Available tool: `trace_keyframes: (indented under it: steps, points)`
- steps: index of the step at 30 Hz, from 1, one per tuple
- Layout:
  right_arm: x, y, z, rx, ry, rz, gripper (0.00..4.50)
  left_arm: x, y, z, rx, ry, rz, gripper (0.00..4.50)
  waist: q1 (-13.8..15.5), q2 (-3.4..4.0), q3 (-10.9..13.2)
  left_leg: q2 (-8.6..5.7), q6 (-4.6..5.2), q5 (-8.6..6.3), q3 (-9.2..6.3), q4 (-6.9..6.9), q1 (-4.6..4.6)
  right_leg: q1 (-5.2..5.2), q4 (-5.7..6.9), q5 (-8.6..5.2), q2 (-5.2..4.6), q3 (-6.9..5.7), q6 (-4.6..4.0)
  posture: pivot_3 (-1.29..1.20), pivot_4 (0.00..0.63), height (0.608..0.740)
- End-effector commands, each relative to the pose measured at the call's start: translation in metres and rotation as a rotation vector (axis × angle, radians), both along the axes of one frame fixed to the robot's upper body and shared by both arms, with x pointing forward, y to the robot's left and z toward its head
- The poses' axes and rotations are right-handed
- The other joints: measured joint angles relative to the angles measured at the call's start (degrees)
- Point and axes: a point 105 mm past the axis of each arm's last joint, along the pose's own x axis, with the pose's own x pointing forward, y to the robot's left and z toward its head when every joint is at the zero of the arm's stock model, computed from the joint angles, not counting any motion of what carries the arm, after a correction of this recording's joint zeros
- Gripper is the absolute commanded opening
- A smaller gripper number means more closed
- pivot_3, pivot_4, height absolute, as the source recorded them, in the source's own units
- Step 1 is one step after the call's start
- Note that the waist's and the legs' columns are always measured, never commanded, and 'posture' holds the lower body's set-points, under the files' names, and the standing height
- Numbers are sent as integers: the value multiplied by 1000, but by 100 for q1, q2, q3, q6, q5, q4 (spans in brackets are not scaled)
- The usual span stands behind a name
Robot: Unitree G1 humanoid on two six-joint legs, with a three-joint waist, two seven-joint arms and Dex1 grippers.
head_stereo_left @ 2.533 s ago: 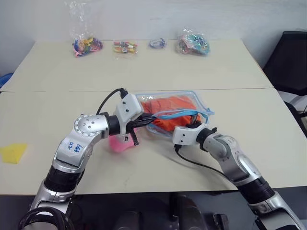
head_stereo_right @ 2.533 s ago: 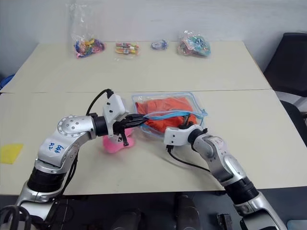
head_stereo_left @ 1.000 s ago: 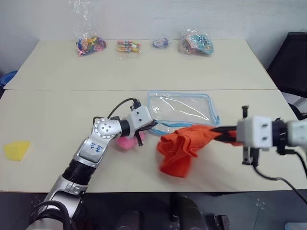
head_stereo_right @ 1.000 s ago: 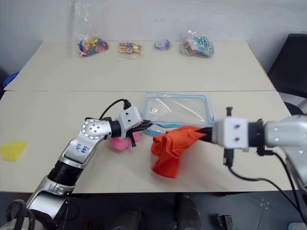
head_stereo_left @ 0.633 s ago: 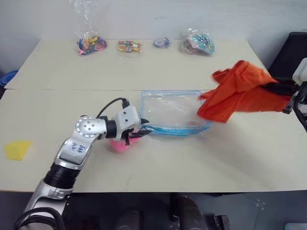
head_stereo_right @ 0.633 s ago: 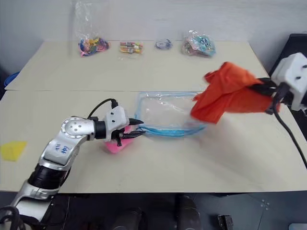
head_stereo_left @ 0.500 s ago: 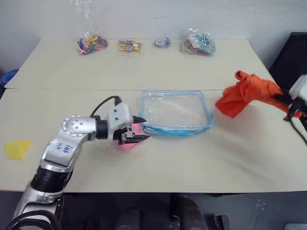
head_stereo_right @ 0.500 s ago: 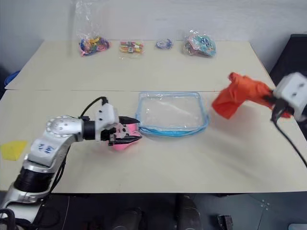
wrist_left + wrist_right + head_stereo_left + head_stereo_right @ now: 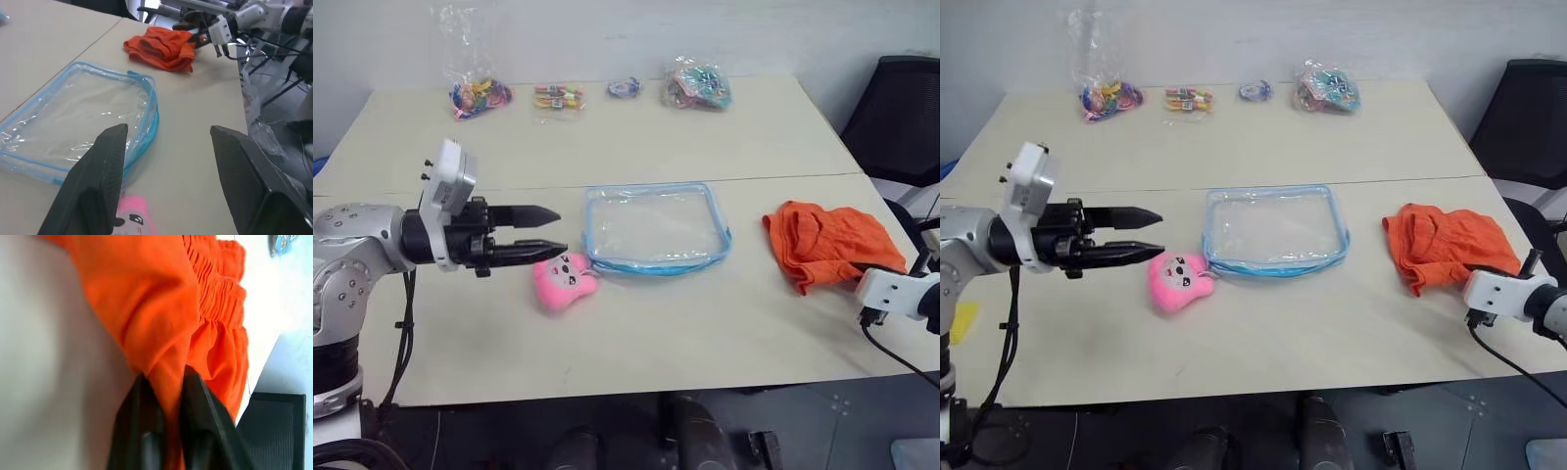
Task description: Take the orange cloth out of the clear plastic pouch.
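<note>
The left gripper (image 9: 546, 231) hovers above the table (image 9: 636, 333) with its two fingers spread apart and nothing between them, the pink plush toy (image 9: 563, 280) just below its tips and the empty clear plastic pouch (image 9: 655, 227) lying flat just beyond them. The orange cloth (image 9: 830, 242) lies crumpled on the table well clear of the pouch. The right gripper (image 9: 164, 396) sits at the cloth's near edge, its fingers close together with a fold of the fabric still pinched between them.

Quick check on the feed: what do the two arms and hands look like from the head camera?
Left arm: silver rounded casing, black wrist, white block, looped black cable; its hand has two long black tapered fingers. Right hand: two black fingers, behind them a white wrist block trailing a black cable.
</note>
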Motion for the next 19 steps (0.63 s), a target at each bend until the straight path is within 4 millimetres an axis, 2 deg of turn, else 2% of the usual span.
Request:
trace_keyframes:
  steps: [1,5,8,10,12,15,19]
  points:
    - [-6,-6,17,74,10,-18,1741,-9,-5,6,17,-50,-61,2874,19,0,0,-1,0,0,-2,1,-1,0,0,0,0,0,0,0,150,740]
    - [-25,-20,27,312,56,-125,3148,-5,-10,7,13,-61,-82,2874,78,0,0,-3,0,0,-5,2,-4,1,-1,1,-3,1,1,0,150,740]
    - [-55,-25,24,570,227,-244,4167,-1,-14,11,9,-73,-107,2874,147,1,0,-2,0,0,-1,4,-2,2,0,2,0,2,2,0,150,740]
    - [-82,-28,28,771,306,-317,4167,3,-16,14,2,-83,-131,2874,212,12,0,-4,0,0,-1,4,-2,3,-1,4,-1,4,2,0,150,740]
    - [-100,-32,33,872,316,-386,4167,7,-18,16,1,-83,-142,2874,272,17,-1,-7,0,0,-2,4,-4,3,-1,4,3,4,3,0,150,740]
    - [-116,-38,38,940,292,-459,4167,13,-21,14,8,-94,-163,2874,283,10,-4,-9,4,-2,8,4,2,9,-6,12,6,14,3,0,150,740]
    - [-121,-35,42,987,256,-487,4167,19,-25,15,5,-114,-179,2874,275,6,-4,-9,4,-2,12,-2,7,8,-6,12,14,21,3,0,150,740]
